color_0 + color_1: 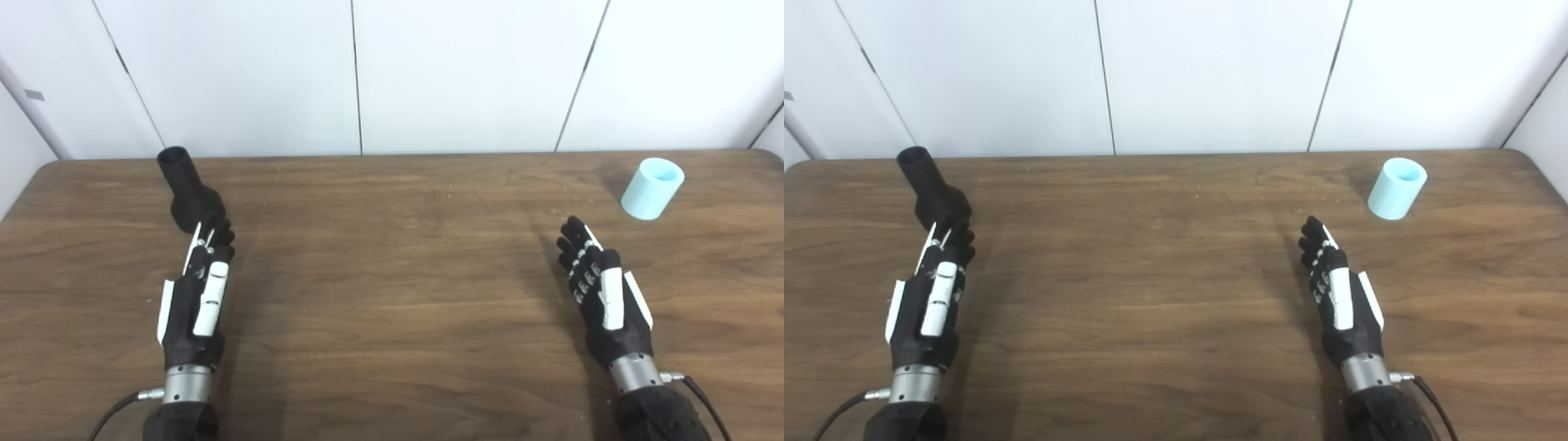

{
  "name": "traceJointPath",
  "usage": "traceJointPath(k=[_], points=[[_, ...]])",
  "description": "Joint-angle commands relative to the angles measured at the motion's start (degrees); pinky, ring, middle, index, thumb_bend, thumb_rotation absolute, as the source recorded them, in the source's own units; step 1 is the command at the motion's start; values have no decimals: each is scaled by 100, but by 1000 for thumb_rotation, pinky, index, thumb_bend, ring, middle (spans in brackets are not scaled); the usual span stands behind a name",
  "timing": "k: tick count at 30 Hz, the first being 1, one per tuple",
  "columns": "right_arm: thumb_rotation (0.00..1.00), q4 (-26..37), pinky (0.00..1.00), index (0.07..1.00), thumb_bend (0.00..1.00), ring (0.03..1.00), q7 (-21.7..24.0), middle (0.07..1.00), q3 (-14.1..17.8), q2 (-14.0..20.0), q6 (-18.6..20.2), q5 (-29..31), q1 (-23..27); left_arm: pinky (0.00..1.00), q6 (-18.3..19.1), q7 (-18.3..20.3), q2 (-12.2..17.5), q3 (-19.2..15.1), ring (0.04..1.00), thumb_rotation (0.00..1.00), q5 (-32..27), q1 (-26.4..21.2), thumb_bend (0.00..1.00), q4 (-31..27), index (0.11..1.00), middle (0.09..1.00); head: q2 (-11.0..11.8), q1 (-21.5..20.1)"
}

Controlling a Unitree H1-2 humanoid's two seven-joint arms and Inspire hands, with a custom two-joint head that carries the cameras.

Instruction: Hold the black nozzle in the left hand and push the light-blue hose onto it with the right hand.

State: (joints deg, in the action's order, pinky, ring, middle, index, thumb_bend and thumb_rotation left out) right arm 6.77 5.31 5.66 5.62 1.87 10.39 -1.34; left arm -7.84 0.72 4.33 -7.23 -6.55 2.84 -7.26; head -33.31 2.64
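The black nozzle [188, 193] stands on the wooden table [392, 275] at the far left, narrow tube end up and leaning toward the wall. My left hand [199, 288] hovers just in front of it, fingers stretched out and open, fingertips close to its wide base. The light-blue hose [652, 188], a short cylinder, sits at the far right, tilted with its open end up. My right hand [600, 288] is open too, held edge-on, a short way in front and left of the hose. Neither hand holds anything.
White wall panels [392, 73] rise straight behind the table's far edge. The rounded table corners show at far left and far right. Bare wood lies between the two hands.
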Motion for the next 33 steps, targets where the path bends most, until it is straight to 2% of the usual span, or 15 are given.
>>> traceJointPath(k=[1,33], points=[[1000,14,990,962,516,976,40,966,13,39,-115,38,43,972,-44,28,-31,52,957,734,16,115,438,191,922,940,-2,3],[1000,137,995,959,500,978,-6,966,31,33,38,23,60,974,98,30,-8,77,959,730,27,104,436,47,924,942,-165,-6]])
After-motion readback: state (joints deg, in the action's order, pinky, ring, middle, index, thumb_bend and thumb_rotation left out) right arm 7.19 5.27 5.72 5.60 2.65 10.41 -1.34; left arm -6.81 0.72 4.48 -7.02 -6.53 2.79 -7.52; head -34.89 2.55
